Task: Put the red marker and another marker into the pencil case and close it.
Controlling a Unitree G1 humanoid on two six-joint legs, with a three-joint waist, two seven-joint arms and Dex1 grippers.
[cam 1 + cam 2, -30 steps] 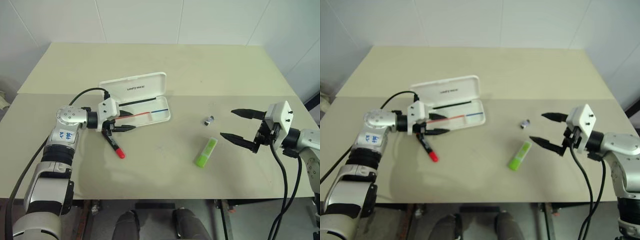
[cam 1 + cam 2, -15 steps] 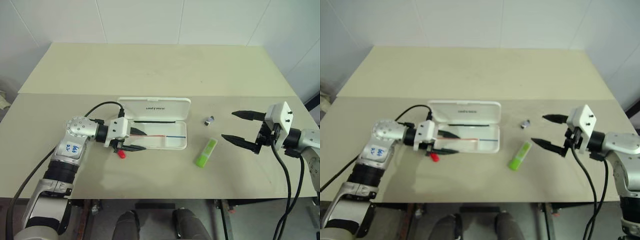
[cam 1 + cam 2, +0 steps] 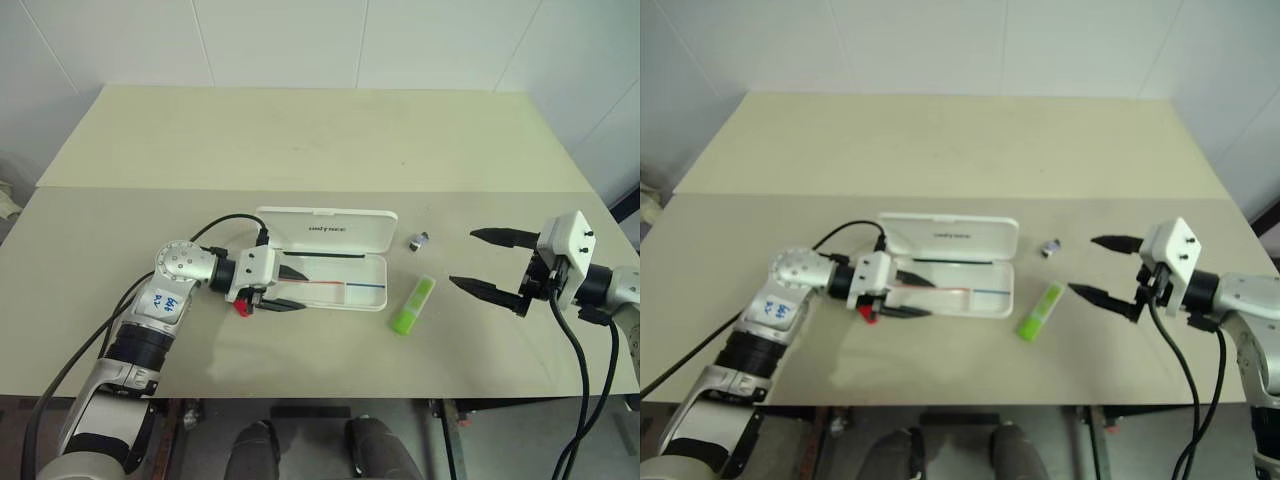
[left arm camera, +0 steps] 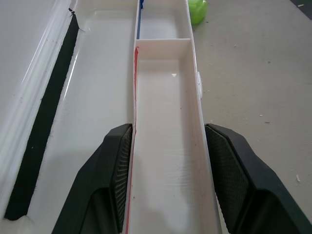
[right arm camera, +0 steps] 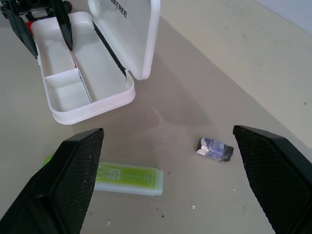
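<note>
Bench (image 3: 300, 140), pale beige, carries the pencil case (image 3: 335, 288), which lies open near the middle with its lid (image 3: 328, 229) tipped back on the far side, small dark lettering showing on it. Inside the tray run a red stripe and a blue stripe, and a thin wall divides off a narrow compartment along the near side.

Left tool (image 3: 288, 288) reaches in from the case's left end, pointing along its length. Its two black fingers (image 4: 117, 165) are partly spread and straddle the narrow near compartment: one finger sits inside the tray against the dividing wall, the other outside the near wall. Whether they press on the walls cannot be told. Just under the tool's body, at the case's left end, the red cap of the red marker (image 3: 241, 308) peeks out on the bench; its barrel is hidden, so how it lies cannot be told.

The green highlighter (image 3: 413, 305) lies flat on the bench just right of the case, apart from it. A small purple-and-white block with dark ends sits beyond it, near the lid's right corner.

Right tool (image 3: 497, 262) hangs above the bench to the right of the highlighter, fingers spread wide, nothing between them.
</note>
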